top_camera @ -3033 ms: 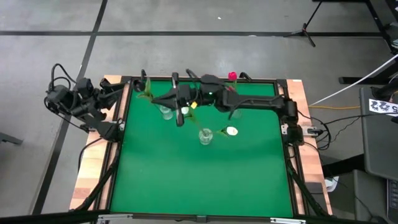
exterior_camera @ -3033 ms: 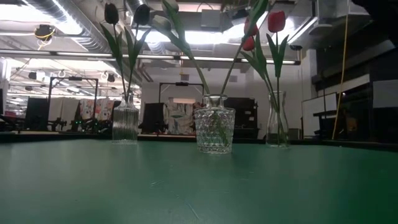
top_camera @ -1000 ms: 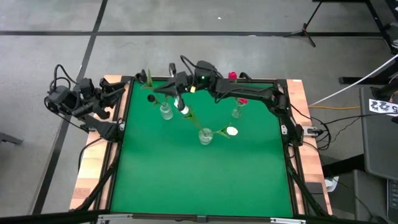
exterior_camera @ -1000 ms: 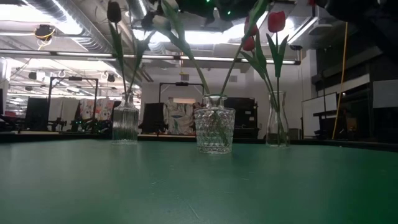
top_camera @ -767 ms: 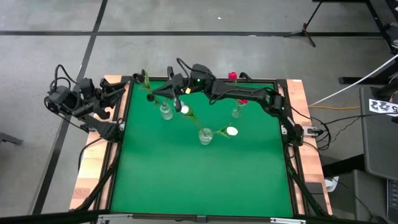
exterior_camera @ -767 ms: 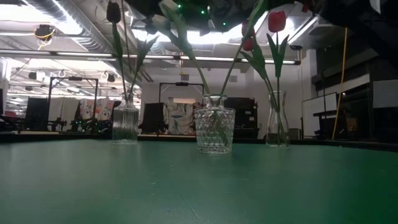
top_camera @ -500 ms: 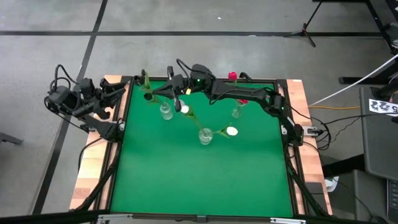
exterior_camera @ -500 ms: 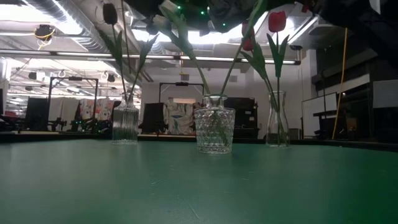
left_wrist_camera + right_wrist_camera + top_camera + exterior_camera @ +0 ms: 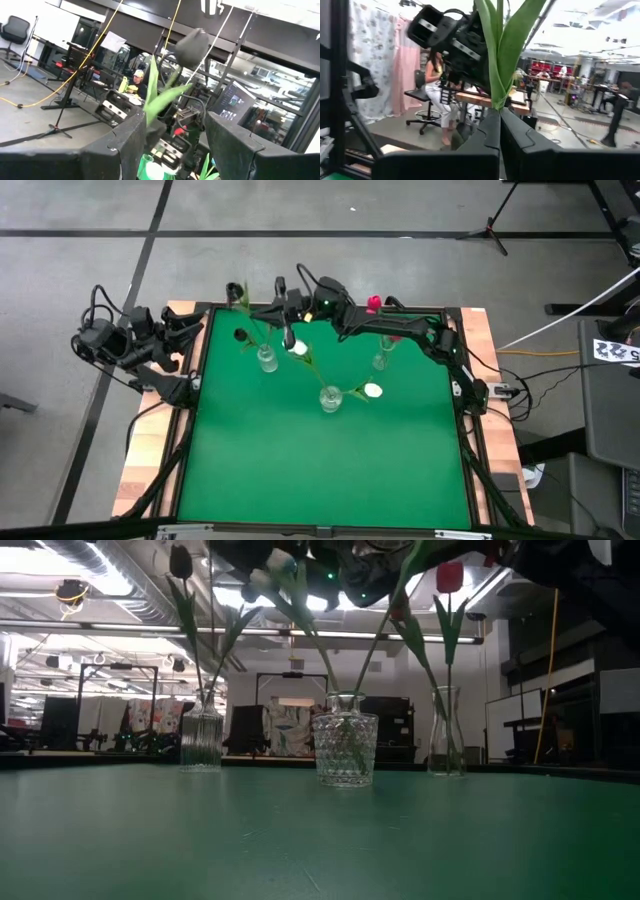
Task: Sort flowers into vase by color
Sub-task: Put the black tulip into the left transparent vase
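My right gripper (image 9: 262,311) reaches over the table's far left and is shut on a near-black tulip (image 9: 192,45), whose head shows in the high view (image 9: 233,288). Below it stands a ribbed glass vase (image 9: 201,738), also in the high view (image 9: 266,359), with another near-black tulip (image 9: 180,560). A cut-glass vase (image 9: 345,750) at mid table holds white tulips (image 9: 297,348). A slim vase (image 9: 445,745) on the right holds red tulips (image 9: 448,577). My left gripper (image 9: 175,150) is open and empty at the table's far left corner (image 9: 190,322). My right gripper pinches the near-black tulip between its two fingers at the stem where the green leaves start (image 9: 496,102). The leaves and head stand up above the fingers. A thin stem (image 9: 210,630) runs straight down to the ribbed vase's mouth. The tulip is upright.
The green mat (image 9: 320,470) is bare on its near half. The table's wooden border and dark frame (image 9: 190,395) run along the left. The right arm (image 9: 400,330) spans the far edge above the slim vase. People sit in the room beyond.
My right gripper has gone toward the table's far edge, staying shut on the near-black tulip. The tulip's head has gone a little toward the far side and the flower now stands upright over the ribbed vase.
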Controlling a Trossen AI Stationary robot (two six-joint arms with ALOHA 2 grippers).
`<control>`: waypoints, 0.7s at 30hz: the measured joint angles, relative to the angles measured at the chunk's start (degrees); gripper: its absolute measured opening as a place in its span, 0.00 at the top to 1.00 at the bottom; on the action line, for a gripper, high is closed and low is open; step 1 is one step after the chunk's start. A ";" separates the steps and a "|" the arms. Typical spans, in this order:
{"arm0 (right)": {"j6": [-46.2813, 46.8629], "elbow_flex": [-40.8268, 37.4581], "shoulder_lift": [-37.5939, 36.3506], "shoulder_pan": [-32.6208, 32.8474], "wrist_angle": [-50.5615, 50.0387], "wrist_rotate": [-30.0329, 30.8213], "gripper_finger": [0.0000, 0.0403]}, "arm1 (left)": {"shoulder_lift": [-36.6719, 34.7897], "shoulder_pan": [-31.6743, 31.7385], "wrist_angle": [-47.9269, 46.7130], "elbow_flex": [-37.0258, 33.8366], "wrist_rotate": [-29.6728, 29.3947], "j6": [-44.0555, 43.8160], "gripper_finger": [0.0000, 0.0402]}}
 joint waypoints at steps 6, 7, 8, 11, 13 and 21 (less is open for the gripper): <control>-0.18 0.00 0.00 0.18 -0.27 -0.26 1.00 | 0.00 0.00 0.02 0.00 -0.81 0.25 0.50; -0.13 0.00 0.00 0.18 -0.15 -0.26 1.00 | 0.00 0.00 0.02 0.00 -1.09 0.26 0.50; 0.05 0.00 0.00 0.17 0.37 -0.11 1.00 | 0.00 0.00 0.02 0.00 -1.35 0.26 0.50; 2.02 0.00 0.00 -0.07 4.18 -0.10 1.00 | 0.00 0.00 0.02 0.00 -1.78 0.59 0.50; 3.32 0.02 -0.04 -0.43 5.12 1.35 1.00 | 0.00 0.00 0.02 0.00 -1.80 1.26 0.50; 0.10 0.02 0.00 -1.35 0.19 7.21 1.00 | 0.00 0.00 0.03 0.00 -1.79 1.29 0.50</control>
